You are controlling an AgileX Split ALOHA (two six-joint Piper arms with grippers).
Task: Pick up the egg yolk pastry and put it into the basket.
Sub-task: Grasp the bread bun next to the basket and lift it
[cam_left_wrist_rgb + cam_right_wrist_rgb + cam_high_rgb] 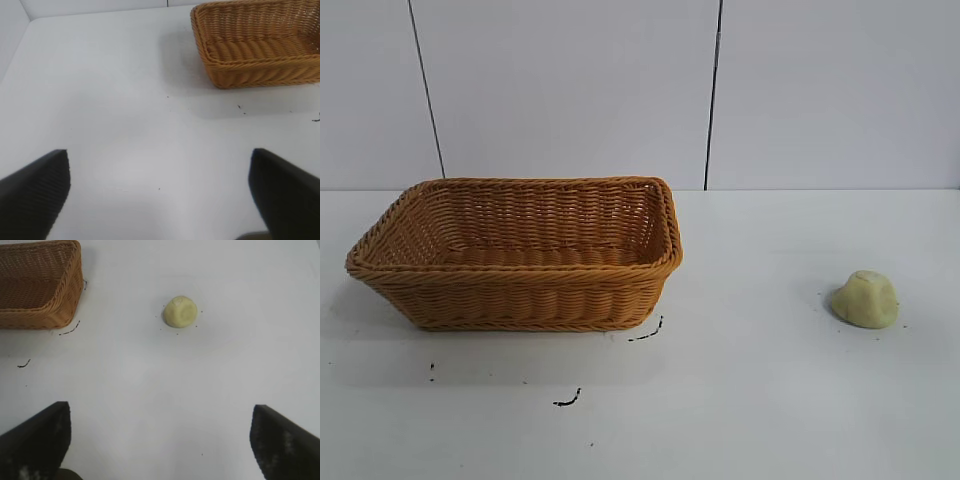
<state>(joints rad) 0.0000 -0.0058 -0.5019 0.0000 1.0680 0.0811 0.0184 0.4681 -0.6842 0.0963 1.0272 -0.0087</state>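
Observation:
The egg yolk pastry [866, 299], a small pale yellow dome, lies alone on the white table at the right; it shows in the right wrist view too [180, 311]. The orange-brown wicker basket [520, 300] stands at the left with nothing in it, and appears in both wrist views [260, 70] [50, 315]. My right gripper [160, 412] is open over bare table, well short of the pastry, with nothing between its fingers. My left gripper [160, 160] is open too, over bare table some way from the basket. Neither arm shows in the exterior view.
A white wall with two dark vertical seams backs the table [740, 400]. Small dark marks [567, 400] lie on the table in front of the basket. A wide stretch of table separates basket and pastry.

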